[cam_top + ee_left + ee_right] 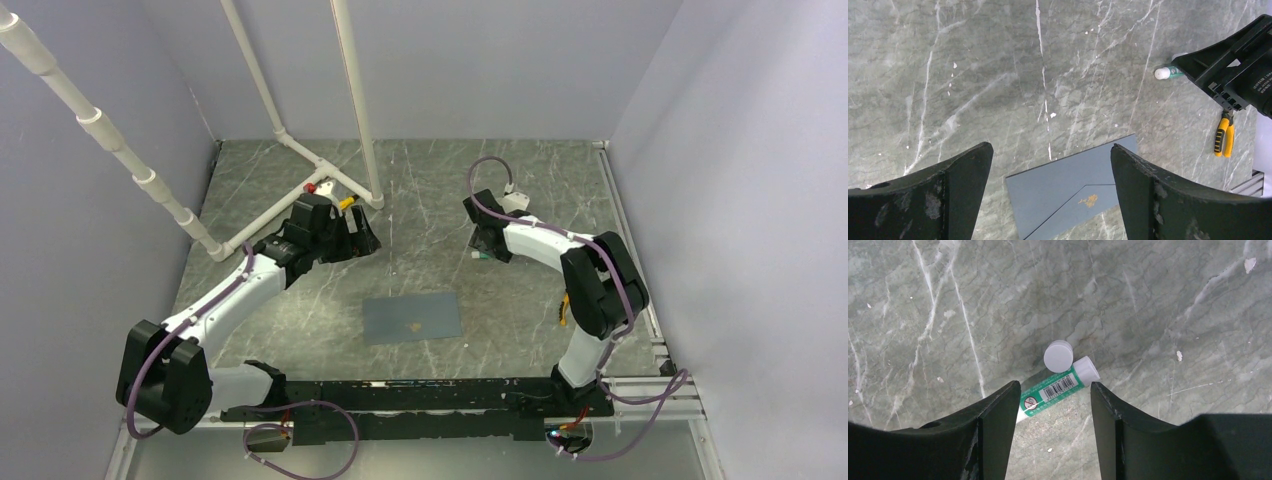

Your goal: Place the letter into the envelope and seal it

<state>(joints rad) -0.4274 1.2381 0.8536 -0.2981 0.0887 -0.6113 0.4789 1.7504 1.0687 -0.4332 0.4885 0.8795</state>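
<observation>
A slate-grey envelope (412,317) lies flat on the marbled grey-green bench (520,190), near the front edge and between the two arms, with a small tan spot at its centre. The left tool (1050,150) hangs above the bench just beyond the envelope, its dark fingers spread wide and holding nothing. Further right, well apart from the envelope, the right tool (1054,387) points down with its fingers parted on either side of a green glue stick (1062,385) lying on the bench, not pressed onto it. A round white cap (1058,356) touches the stick. Yellow-handled pliers (1223,137) lie at the right.
</observation>
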